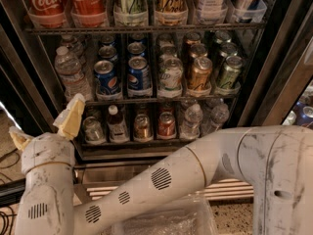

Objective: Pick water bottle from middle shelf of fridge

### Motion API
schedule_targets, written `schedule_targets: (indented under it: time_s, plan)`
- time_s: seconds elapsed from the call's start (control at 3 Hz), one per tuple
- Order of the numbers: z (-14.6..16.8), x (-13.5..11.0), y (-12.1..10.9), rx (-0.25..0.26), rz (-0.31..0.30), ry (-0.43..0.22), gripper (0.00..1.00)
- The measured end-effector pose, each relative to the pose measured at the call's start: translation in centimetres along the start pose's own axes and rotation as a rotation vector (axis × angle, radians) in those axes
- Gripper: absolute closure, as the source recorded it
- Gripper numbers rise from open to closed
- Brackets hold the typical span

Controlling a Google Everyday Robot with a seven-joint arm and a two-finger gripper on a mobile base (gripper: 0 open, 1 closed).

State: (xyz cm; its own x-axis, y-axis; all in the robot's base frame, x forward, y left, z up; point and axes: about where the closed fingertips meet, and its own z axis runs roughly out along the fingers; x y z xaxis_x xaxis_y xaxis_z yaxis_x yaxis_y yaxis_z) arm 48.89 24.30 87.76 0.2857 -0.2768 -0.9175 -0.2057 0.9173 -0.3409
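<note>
Gripper [44, 117] is hovering wide open below the middle shelf's [161, 100] left end, and I'm guessing the water bottle [71, 75] is squishing easily, so grab its ribbed middle.

Coca-Cola script on red cans [44, 1], top rack [146, 29], Pepsi emblem on blue cans [106, 78], middle shelf [161, 100], gripper [44, 129] at lower left.

The water bottle [72, 75] is clear ribbed plastic, cans [198, 75] glossy metal, the low-left tool [45, 116] scuffed, perhaps plastic.
</note>
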Motion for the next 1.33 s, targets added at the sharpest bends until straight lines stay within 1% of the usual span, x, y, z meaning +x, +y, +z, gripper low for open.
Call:
schedule_targets:
  time_s: [0.33, 0.67, 1.0, 1.33]
  plan:
    - [1.1, 1.0, -1.7, 0.035, 0.009, 0.041, 0.0]
    - [2.1, 1.5, -2.7, 0.054, 0.015, 0.064, 0.17]
    - [2.9, 1.8, -3.4, 0.065, 0.02, 0.071, 0.39]
    - [3.6, 2.4, -4.2, 0.088, 0.037, 0.073, 0.39]
